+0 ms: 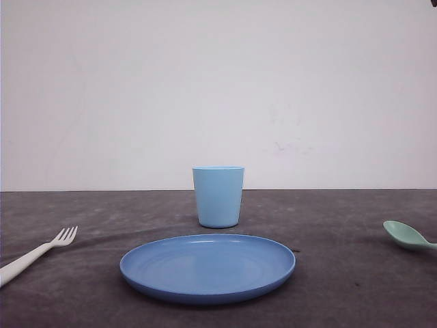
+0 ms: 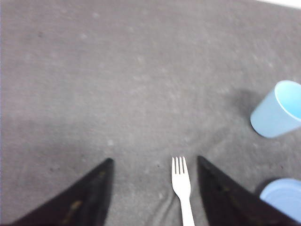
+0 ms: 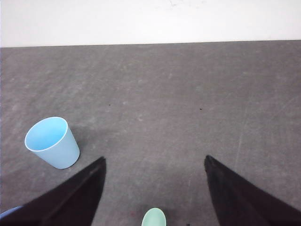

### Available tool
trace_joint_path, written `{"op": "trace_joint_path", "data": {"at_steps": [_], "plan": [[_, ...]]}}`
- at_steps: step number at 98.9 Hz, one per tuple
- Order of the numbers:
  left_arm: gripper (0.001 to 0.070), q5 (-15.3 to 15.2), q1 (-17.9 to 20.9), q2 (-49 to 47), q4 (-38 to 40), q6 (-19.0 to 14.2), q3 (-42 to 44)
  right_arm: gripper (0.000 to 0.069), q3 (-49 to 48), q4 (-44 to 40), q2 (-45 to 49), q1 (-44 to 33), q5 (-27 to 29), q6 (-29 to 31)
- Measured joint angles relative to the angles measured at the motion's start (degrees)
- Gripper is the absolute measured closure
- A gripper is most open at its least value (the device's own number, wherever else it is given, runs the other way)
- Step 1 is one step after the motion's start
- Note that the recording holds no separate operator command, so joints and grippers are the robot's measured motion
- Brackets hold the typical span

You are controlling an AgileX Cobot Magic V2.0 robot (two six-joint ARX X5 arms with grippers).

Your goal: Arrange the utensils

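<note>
Dark grey mat [image 1: 341, 225] across the lower part of the front view, faintly creased, with a plain white wall [image 1: 218, 89] behind, filling the upper half and more.

Fork [image 1: 37, 253] at lower left of the front view, tines toward the middle, handle cut off by the left edge. Spoon [image 1: 407, 235] at the right edge, bowl facing left, handle cropped. Left wrist view somewhat blurred: fork [image 2: 182, 186] lying flat on the mat, tines pointing away, handle running out of frame. Only the tip of the spoon's bowl [image 3: 154, 218] in the right wrist view, at the frame edge.

Cup [image 1: 218, 196] upright at centre of the front view, just behind the plate [image 1: 208, 266] and apart from it; nothing seen inside the cup [image 3: 51, 142] from the right wrist. Plate bare, nothing on it. Cup [image 2: 277, 109] and a sliver of plate [image 2: 284, 197] at the right side of the left wrist view.

Left gripper [image 2: 155, 162] spread wide, fork between the fingers [image 2: 94, 188] but nearer one, not touched. Right gripper [image 3: 155, 162] likewise spread wide, spoon tip between its dark fingers [image 3: 225, 188], not touched.
</note>
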Motion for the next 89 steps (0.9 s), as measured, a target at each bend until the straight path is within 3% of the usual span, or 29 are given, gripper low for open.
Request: {"op": "trace_joint_path", "data": {"at_steps": [31, 48, 56, 78, 89], "plan": [[0.0329, -0.61, -9.79, 12.02, -0.81, -7.21, 0.00, 0.0252, 0.00, -0.02, 2.43, 0.63, 0.02, 0.00], [0.0377, -5.75, -14.84, 21.53, -0.66, -9.44, 0.00, 0.0252, 0.00, -0.33, 3.30, 0.68, 0.02, 0.07], [0.0392, -7.67, -16.35, 25.24, -0.09, -10.03, 0.00, 0.0252, 0.00, -0.33, 3.30, 0.68, 0.02, 0.09], [0.0397, -8.26, -18.75, 32.13, 4.28, -12.39, 0.00, 0.0252, 0.00, -0.31, 3.32, 0.68, 0.02, 0.09], [0.0397, -10.49, -19.61, 34.42, 6.08, -13.60, 0.00, 0.0252, 0.00, -0.33, 3.34, 0.68, 0.02, 0.09]]}}
